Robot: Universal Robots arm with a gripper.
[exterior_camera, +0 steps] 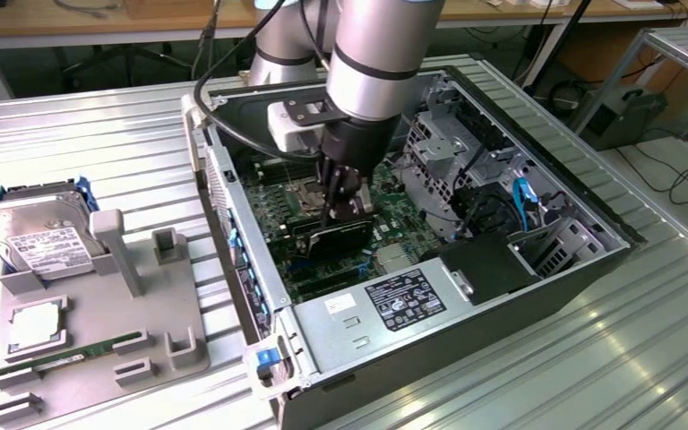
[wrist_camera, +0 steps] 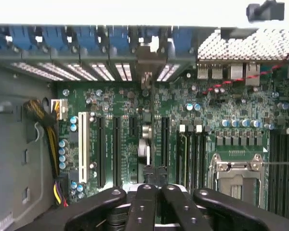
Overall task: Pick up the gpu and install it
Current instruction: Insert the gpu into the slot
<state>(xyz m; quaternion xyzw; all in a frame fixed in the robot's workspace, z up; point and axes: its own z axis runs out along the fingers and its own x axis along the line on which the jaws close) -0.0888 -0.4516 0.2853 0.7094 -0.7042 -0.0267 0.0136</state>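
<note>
The gpu (exterior_camera: 330,240), a thin black card, stands on edge on the green motherboard (exterior_camera: 275,202) inside the open computer case (exterior_camera: 464,296). In the wrist view the gpu (wrist_camera: 146,139) appears edge-on, running from the rear slot brackets toward my fingers (wrist_camera: 143,204). My gripper (exterior_camera: 347,211) reaches straight down into the case and sits at the card's upper edge. The gripper (wrist_camera: 157,195) has its two black fingers shut together, with nothing visibly between them.
To the exterior view's left lies a grey holder tray (exterior_camera: 183,345) carrying a silver hard drive (exterior_camera: 36,240), a processor (exterior_camera: 36,324) and a green memory stick (exterior_camera: 72,355). Drive cages (exterior_camera: 440,148) and a power supply (exterior_camera: 398,300) crowd the case. Empty expansion slots (wrist_camera: 100,149) flank the card.
</note>
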